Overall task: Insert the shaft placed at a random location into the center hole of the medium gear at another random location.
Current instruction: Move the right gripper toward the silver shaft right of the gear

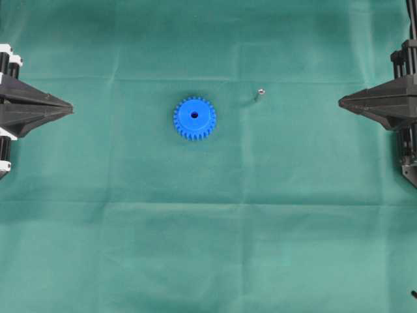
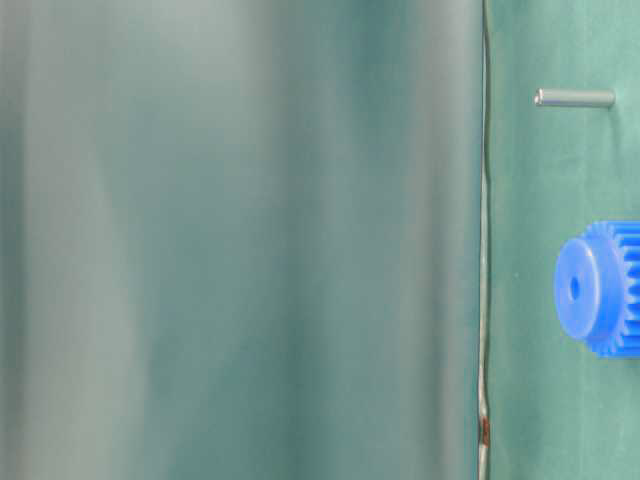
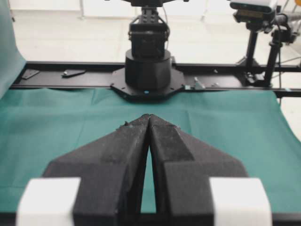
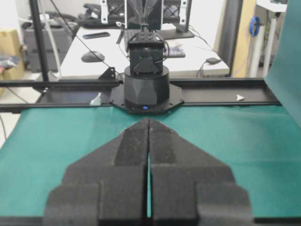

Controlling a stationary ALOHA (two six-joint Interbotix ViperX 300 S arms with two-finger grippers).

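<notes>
The medium gear (image 1: pixel 194 119), bright blue and toothed, lies flat near the middle of the green cloth, its dark center hole (image 1: pixel 194 115) facing up. The table-level view shows the gear (image 2: pixel 600 288) at the right edge with its center hole (image 2: pixel 574 288). The shaft (image 1: pixel 258 95), a tiny silvery pin, stands upright on the cloth to the gear's right; it shows as a grey rod (image 2: pixel 574 97) in the table-level view. My left gripper (image 1: pixel 70 108) rests at the far left, shut and empty. At the far right, well away from the shaft, my right gripper (image 1: pixel 340 102) is shut and empty too. Neither wrist view shows gear or shaft.
Green cloth (image 1: pixel 208 248) covers the table. A blurred green fold (image 2: pixel 240 240) fills most of the table-level view. The opposite arm's black base (image 3: pixel 147 70) stands at the cloth's far edge in the left wrist view, and likewise a base (image 4: pixel 146 89) in the right wrist view.
</notes>
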